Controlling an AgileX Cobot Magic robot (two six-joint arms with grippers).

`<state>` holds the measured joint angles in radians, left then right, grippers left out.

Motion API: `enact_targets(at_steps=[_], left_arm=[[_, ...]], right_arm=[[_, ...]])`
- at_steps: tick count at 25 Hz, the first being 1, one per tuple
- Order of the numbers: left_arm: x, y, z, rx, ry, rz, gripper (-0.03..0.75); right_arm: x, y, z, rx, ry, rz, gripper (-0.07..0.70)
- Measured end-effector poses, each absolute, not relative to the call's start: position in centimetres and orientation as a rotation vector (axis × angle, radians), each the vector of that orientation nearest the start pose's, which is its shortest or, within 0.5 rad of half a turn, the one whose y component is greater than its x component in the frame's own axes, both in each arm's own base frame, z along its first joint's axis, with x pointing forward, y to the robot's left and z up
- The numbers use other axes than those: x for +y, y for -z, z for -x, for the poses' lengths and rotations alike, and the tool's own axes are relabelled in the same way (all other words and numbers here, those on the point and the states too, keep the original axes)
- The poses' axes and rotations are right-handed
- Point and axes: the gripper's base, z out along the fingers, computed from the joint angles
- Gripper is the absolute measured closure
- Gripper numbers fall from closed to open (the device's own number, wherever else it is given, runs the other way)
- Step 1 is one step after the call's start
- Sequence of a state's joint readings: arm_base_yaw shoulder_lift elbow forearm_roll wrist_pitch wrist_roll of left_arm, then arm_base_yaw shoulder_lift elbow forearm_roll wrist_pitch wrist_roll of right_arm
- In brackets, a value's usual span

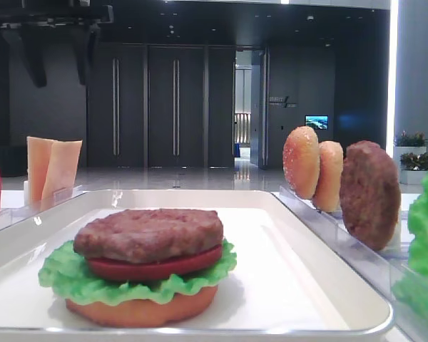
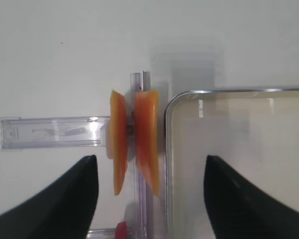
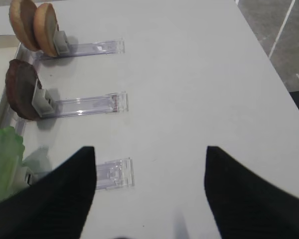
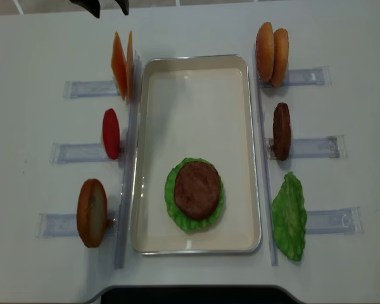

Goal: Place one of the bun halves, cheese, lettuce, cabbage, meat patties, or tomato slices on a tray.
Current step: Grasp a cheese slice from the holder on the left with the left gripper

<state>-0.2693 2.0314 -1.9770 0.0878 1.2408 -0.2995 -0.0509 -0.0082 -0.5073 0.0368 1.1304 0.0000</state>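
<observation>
Two cheese (image 2: 147, 142) slices stand upright in a clear rack, just left of the white tray's (image 2: 189, 93) corner. My left gripper (image 2: 148, 164) is open, its black fingers well above and behind the slices and not touching them. From above, that gripper (image 4: 106, 6) shows at the far table edge behind the cheese (image 4: 121, 73). On the tray (image 4: 196, 66) sits a stack: bun, lettuce (image 4: 172, 190), tomato, meat patty (image 4: 197, 189) on top. My right gripper (image 3: 149, 152) is open over bare table, holding nothing.
Left racks hold a tomato slice (image 4: 111, 133) and a bun half (image 4: 92, 212). Right racks hold two bun halves (image 4: 271, 45), a patty (image 4: 281, 131) and lettuce (image 4: 289, 215). A clear rack end (image 3: 114, 172) lies near my right gripper's left finger.
</observation>
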Motion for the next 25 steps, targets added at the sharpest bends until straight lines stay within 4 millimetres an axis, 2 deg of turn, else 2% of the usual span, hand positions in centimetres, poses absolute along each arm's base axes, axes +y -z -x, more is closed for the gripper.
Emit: enact_targets(at_steps=[9, 25], left_arm=[[-13.0, -27.7, -43.4, 2.821, -0.021, -0.02, 0.209], [-13.4, -24.1, -44.4, 2.889, -0.068, -0.032, 0.209]], right_arm=[[0.4, -27.4, 1.0, 2.097, -0.014, -0.05, 0.185], [0.3, -27.4, 1.0, 2.097, -0.013, -0.05, 0.185]])
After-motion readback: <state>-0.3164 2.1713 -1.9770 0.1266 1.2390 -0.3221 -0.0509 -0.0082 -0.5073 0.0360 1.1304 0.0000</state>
